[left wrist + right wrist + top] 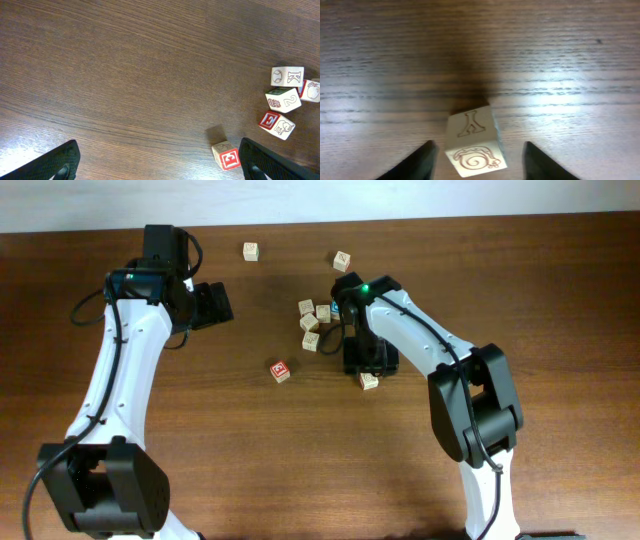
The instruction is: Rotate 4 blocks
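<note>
The lettered block [471,142], showing a Y and a spiral, is sitting at lower centre of the right wrist view. It is lying between the right gripper's [479,156] spread jaws, with gaps on both sides, so nothing is pinching it. For a clean turn, I judge the jaws should be closing squarely on opposite faces before twisting. The left gripper [215,305] is hanging wide open and empty at upper left overhead. The frame is showing the jaws' tips and the block's lower edge.
</note>
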Controlling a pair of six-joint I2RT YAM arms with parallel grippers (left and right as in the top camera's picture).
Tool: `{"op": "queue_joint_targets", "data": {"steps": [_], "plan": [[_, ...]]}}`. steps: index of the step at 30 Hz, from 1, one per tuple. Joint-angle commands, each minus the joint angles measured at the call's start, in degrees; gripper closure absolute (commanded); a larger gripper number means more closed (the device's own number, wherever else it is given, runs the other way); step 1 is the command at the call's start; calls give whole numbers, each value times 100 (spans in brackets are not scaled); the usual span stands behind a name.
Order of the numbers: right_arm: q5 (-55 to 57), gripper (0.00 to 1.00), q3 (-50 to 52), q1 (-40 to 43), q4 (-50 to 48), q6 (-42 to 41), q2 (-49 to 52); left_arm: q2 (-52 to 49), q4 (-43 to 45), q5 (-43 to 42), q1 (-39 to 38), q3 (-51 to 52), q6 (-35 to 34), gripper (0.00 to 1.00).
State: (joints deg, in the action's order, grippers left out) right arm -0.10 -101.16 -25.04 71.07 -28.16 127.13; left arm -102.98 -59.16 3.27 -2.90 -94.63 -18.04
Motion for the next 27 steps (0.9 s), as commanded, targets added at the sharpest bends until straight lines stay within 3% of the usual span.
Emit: {"op": "queue_joint_targets", "data": {"steps": [1,5,12,18,21,27], "plan": [[9,36,-734,142,236,278,55,-57,-7,68,0,-120,-33,1],[-710,33,-1587,48,-378,1165,55,-57,11,68,4,-120,-33,1],[-675,41,-1572,-389,-1801,-739,627,-57,-9,409,20,-120,-37,1],[-2,45,-1563,-730,-1812,-879,966,-57,-11,514,575,-120,-79,1],[103,53,-1528,-828,-1685,-879,1021,-57,-72,516,693,-120,-76,0],[341,54,-1379,-833,-1869,-879,1029,-57,-116,516,693,-120,-79,1]]}}
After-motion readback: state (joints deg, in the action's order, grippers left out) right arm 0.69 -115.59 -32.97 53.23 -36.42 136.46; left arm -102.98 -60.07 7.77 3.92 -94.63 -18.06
